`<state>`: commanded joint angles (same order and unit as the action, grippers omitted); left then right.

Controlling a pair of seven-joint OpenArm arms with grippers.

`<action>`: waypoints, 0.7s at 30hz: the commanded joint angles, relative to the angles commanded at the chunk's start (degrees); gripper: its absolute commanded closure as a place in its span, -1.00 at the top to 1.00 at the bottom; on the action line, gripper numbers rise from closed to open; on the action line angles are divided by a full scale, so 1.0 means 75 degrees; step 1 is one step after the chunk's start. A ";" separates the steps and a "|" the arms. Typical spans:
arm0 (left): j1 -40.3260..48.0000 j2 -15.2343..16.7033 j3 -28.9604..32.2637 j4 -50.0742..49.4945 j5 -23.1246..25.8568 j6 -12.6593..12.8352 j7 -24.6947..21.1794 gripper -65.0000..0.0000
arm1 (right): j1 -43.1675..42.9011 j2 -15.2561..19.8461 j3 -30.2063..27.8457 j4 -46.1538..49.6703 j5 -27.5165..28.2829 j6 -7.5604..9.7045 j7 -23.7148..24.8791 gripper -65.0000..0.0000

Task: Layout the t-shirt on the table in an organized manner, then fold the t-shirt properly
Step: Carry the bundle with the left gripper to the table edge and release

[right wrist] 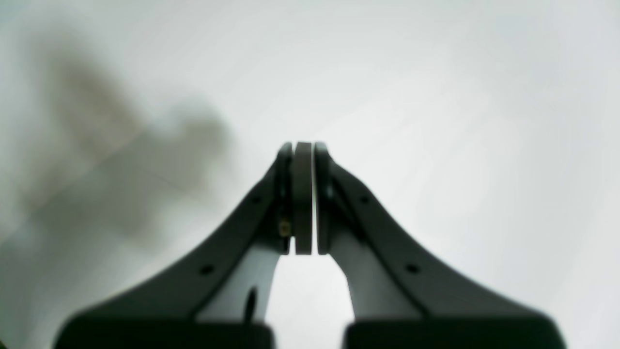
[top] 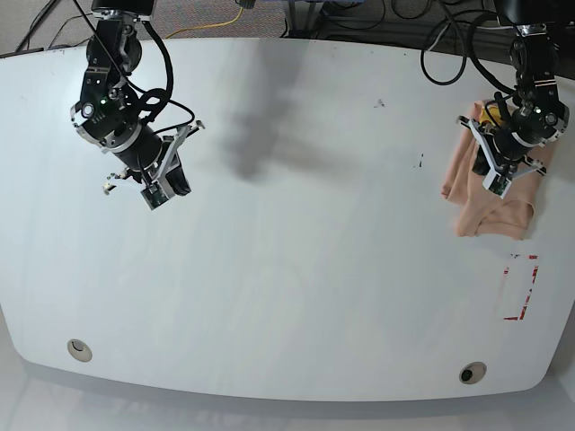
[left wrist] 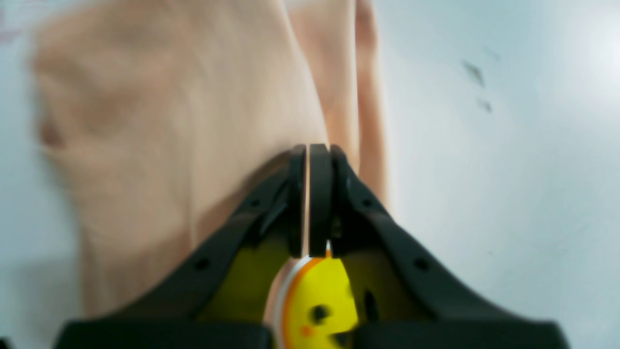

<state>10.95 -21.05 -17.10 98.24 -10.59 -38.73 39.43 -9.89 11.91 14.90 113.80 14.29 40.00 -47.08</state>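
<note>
The peach t-shirt lies bunched near the right edge of the white table. In the left wrist view the t-shirt spreads ahead of the fingers in soft folds. Its yellow smiley print shows just below the pads. My left gripper is shut on a thin fold of the cloth, and in the base view this left gripper sits on top of the bunch. My right gripper is shut on nothing above bare table, and the base view shows the right gripper at the far left.
A red tape rectangle marks the table just in front of the shirt. Two round grommets sit near the front edge. Small dark specks dot the surface left of the shirt. Cables hang past the back edge.
</note>
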 joint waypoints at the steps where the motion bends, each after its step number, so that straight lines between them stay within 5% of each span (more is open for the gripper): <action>1: -0.0023 0.0012 0.0000 0.0258 0.0000 0.0000 0.0141 -1.00 | 0.0000 0.0000 0.0000 0.0023 0.0000 0.0000 0.0000 -0.99; 10: -0.0809 0.0774 0.0035 0.0551 0.0328 0.0012 0.0762 -1.00 | 0.0000 0.0023 -0.0012 0.0023 0.0000 0.0000 0.0000 -0.99; 15: -0.1407 0.1325 0.0082 -0.0316 0.0821 0.0012 0.0738 -1.00 | 0.0000 0.0023 -0.0012 0.0012 0.0000 0.0000 0.0000 -0.99; 21: -0.1958 0.1442 0.0094 -0.1571 0.1114 0.0012 0.0328 -1.00 | 0.0000 0.0000 -0.0012 0.0012 0.0000 0.0000 0.0000 -0.99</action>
<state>-3.74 -10.24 -16.40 86.46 -2.24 -38.64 41.89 -9.89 11.91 14.81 113.89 14.29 40.00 -47.08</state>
